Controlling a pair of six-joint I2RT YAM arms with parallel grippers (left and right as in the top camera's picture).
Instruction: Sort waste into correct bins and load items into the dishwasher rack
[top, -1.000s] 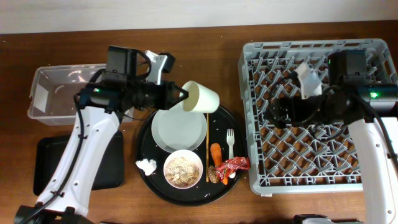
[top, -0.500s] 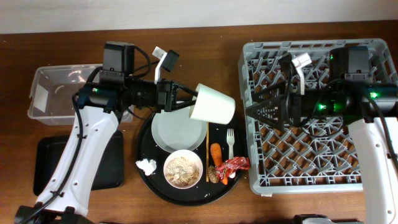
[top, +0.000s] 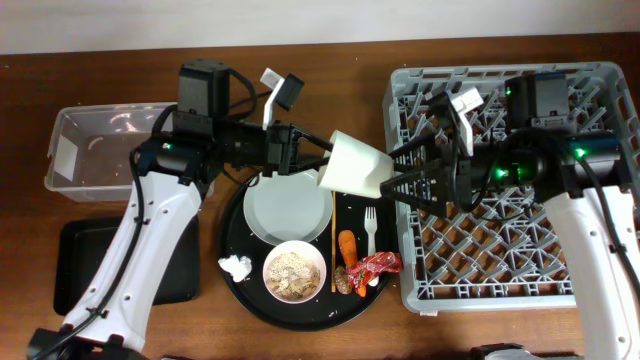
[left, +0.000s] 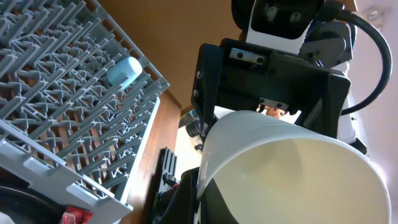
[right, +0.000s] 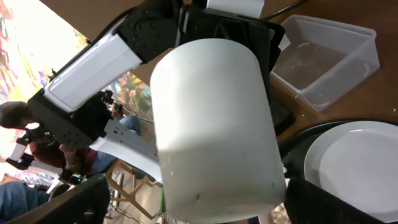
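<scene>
Cream cup (top: 352, 167) hangs mid-air between tray (top: 300, 316) and rack (top: 500, 290), left jaws clamped on its rim. Right jaws spread wide, flanking its base, not gripping. Farther in the rack lies a blue cup (left: 122, 71). Risk, we judge: left releases before right closes on the smooth wall, so the cup drops onto fork (top: 370, 228) or desk (top: 330, 60).

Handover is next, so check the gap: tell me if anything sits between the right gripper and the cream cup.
Nothing visible does. The left gripper holds the cream cup in the air, and the right gripper faces its base with jaws open. The right wrist view shows the cup ahead.
</scene>
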